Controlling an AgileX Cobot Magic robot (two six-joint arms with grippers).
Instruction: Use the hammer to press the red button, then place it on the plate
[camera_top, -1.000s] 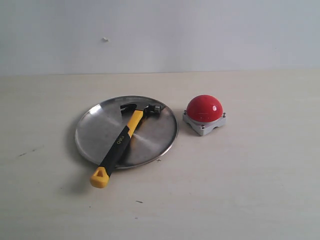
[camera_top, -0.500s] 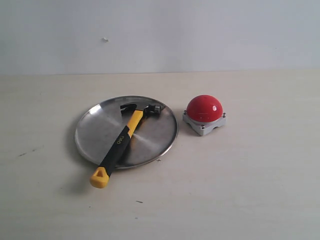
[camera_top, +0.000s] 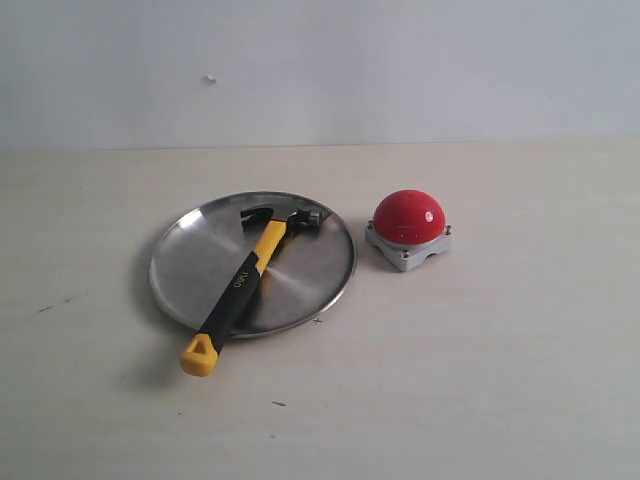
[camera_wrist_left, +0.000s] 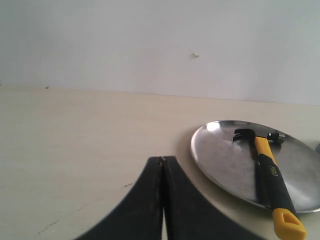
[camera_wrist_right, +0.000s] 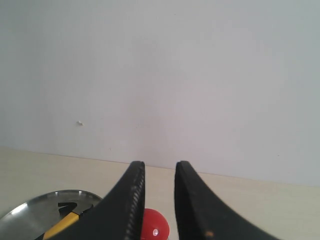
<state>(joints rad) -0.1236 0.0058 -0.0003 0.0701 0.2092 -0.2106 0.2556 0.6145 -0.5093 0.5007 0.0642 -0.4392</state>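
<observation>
While the tabletop (camera_top: 480, 380) carries the plate (camera_top: 190, 265) near its middle, the hammer (camera_top: 245, 280) lies slanted across it. Its head points toward the far edge and its yellow loop hangs over the rim toward the near-left corner, so I judge the left arm is nearer to the handle. The red button (camera_top: 408, 217) stands just beside the plate, toward the right edge; the left gripper (camera_wrist_left: 162, 165) is closed and empty, and the right gripper (camera_wrist_right: 160, 167), partly open, holds nothing.

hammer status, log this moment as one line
hammer: lying across plate, yellow end past rim | red button: beside plate, apart | left gripper: shut, empty | right gripper: open, empty
</observation>
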